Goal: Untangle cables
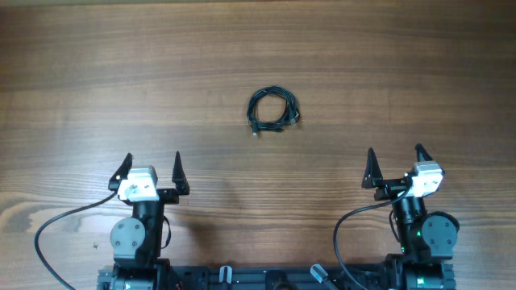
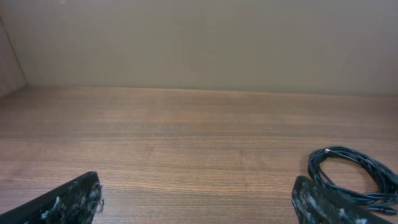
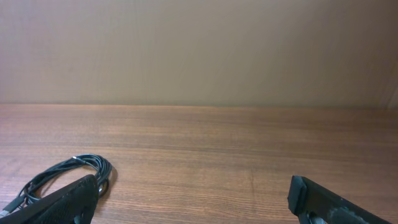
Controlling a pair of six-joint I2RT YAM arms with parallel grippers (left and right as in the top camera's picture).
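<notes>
The cables [image 1: 272, 109] lie coiled in one small bundle of thin black loops near the middle of the wooden table. My left gripper [image 1: 151, 167] stands open at the front left, well short of the bundle, with nothing between its fingers. My right gripper [image 1: 396, 164] stands open at the front right, also empty. In the left wrist view the cables [image 2: 351, 174] lie at the right edge, partly behind my right fingertip [image 2: 320, 202]. In the right wrist view the cables [image 3: 68, 174] lie at the lower left, partly behind my left fingertip [image 3: 65, 199].
Thick black arm cables [image 1: 60, 221] curl beside the left base, and another [image 1: 347, 229] beside the right base. A plain beige wall [image 2: 199, 43] rises behind the far table edge.
</notes>
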